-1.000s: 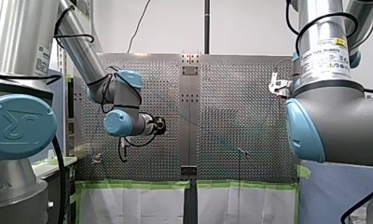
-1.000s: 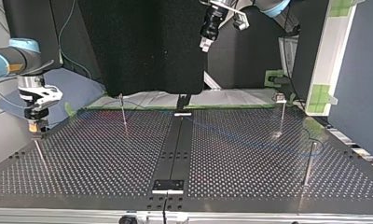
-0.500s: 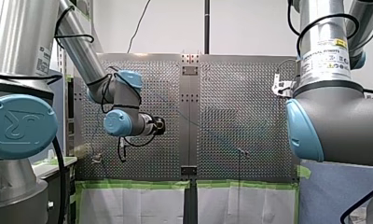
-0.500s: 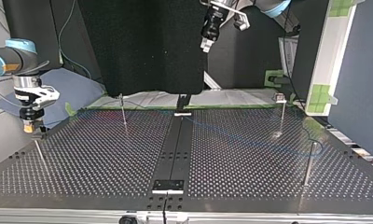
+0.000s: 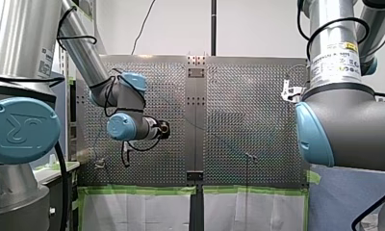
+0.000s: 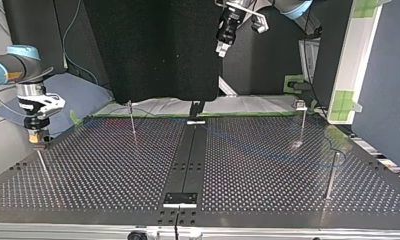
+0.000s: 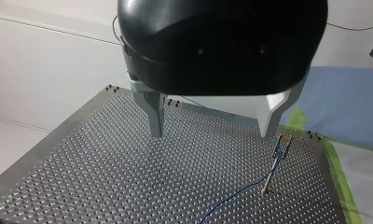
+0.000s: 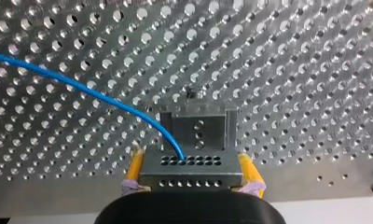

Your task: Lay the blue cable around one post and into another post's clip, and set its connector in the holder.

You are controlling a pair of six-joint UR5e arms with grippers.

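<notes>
Right gripper (image 8: 191, 162): yellow pads (image 8: 135, 167) clamping the connector (image 8: 190, 173) from both sides.
Connector: hovering just beside the holder (image 8: 197, 127); contact not discernible.
Blue cable (image 8: 82, 89): trailing from the connector across the perforated table (image 8: 292, 70), also reaching a clip-topped post (image 7: 274, 163).
Left gripper (image 7: 211, 133): hanging above the table, fingers spread wide, holding nothing.

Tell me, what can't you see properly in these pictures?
Right wrist view: the cable runs off the edge, and the connector covers the holder's lower part.
Top view: the cable is too faint to follow, and the connector is too small in my right gripper.
Front view: my right arm hides its gripper's fingers.
Left wrist view: too small to tell whether the post holds the cable.
</notes>
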